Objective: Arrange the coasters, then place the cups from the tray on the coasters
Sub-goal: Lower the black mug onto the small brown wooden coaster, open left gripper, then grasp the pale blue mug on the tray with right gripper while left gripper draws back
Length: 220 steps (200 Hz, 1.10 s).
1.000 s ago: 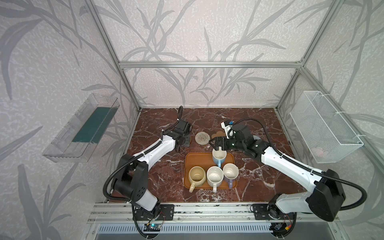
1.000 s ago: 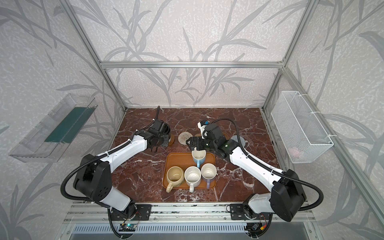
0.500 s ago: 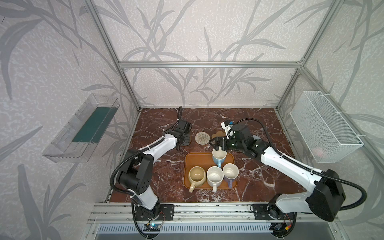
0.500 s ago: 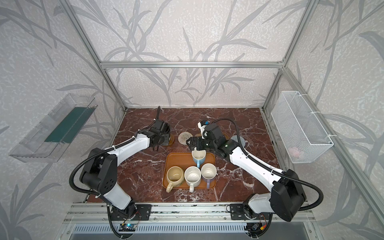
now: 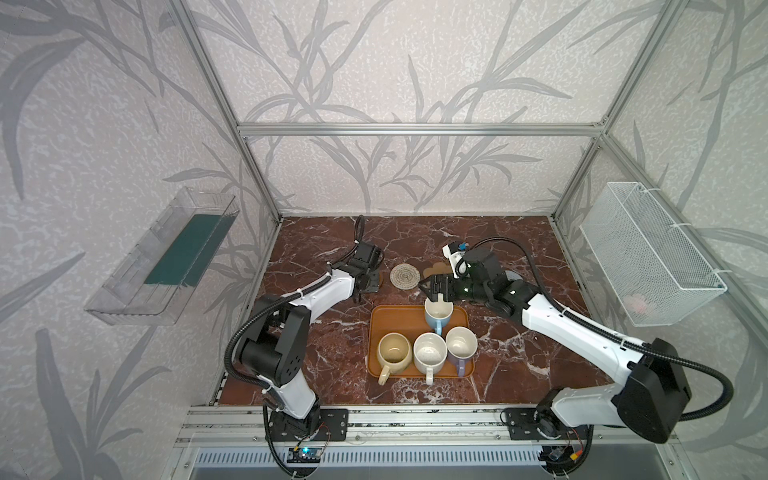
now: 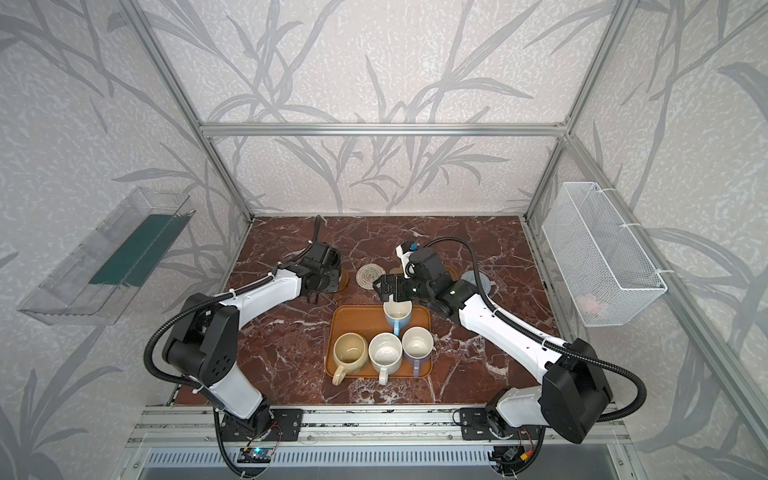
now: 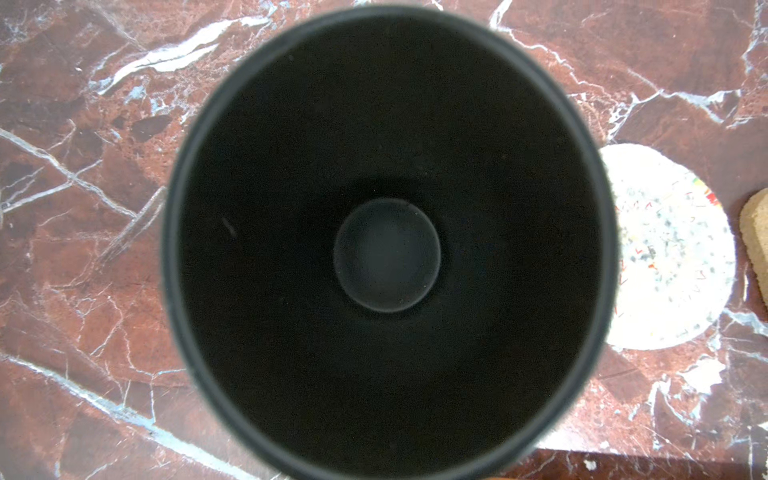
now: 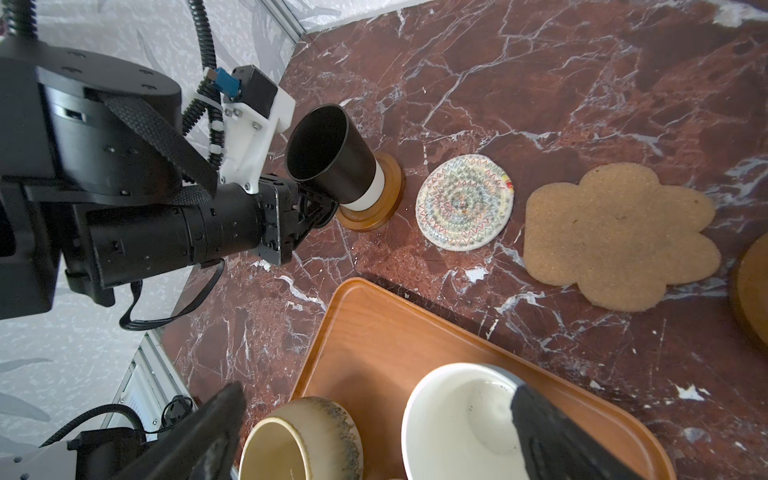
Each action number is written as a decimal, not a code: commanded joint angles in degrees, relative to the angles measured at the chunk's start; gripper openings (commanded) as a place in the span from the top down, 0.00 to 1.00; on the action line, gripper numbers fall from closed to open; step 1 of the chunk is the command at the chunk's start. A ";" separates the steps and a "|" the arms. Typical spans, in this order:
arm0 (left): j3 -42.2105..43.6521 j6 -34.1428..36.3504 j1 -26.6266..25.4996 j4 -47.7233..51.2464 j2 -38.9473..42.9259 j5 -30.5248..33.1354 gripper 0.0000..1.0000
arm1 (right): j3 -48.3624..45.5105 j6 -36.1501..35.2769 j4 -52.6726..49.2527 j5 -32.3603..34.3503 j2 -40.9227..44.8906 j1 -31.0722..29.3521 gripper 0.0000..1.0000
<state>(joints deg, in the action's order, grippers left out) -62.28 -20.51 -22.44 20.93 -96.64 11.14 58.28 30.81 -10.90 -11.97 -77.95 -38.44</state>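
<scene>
- The left end effector (image 8: 318,205) is closed against the side of the black cup (image 8: 328,153). It looks like a grip on the handle, which is hidden.
- That cup, matte black with a white lower band, stands on a round wooden coaster (image 8: 376,208).
- The right end effector (image 8: 376,395) hangs wide open over the light blue cup (image 5: 438,320) at the tray's (image 5: 384,328) far edge. One finger (image 8: 552,432) is above the cup's white inside; the other is outside the rim.
- Crowding the near side of the tray in a touching row are the cream-yellow cup (image 5: 394,353), speckled white cup (image 5: 430,353) and lavender cup (image 5: 461,345).
- Past the tray, on the red marble tabletop (image 5: 519,353), lie the beige woven coaster (image 8: 463,201), the cork flower-shaped coaster (image 8: 619,237) and the edge of a second wooden disc (image 8: 754,299).
- The grey-blue woven coaster (image 6: 476,280) shows only in the top views, half behind the right arm.
- The left wrist view looks straight down into the black cup, with no fingers visible.
- A clear wall bin (image 5: 166,266) and a wire basket (image 5: 648,249) hang on the side walls.
</scene>
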 commanded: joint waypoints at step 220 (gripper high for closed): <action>9.17 -12.62 0.07 3.85 31.04 -31.82 0.01 | -0.66 -0.37 -23.85 18.98 6.00 -9.44 0.07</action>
<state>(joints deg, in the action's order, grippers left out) -55.99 -28.84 -22.39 25.17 -67.90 -8.16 58.33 29.52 -31.35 2.55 -73.32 -45.84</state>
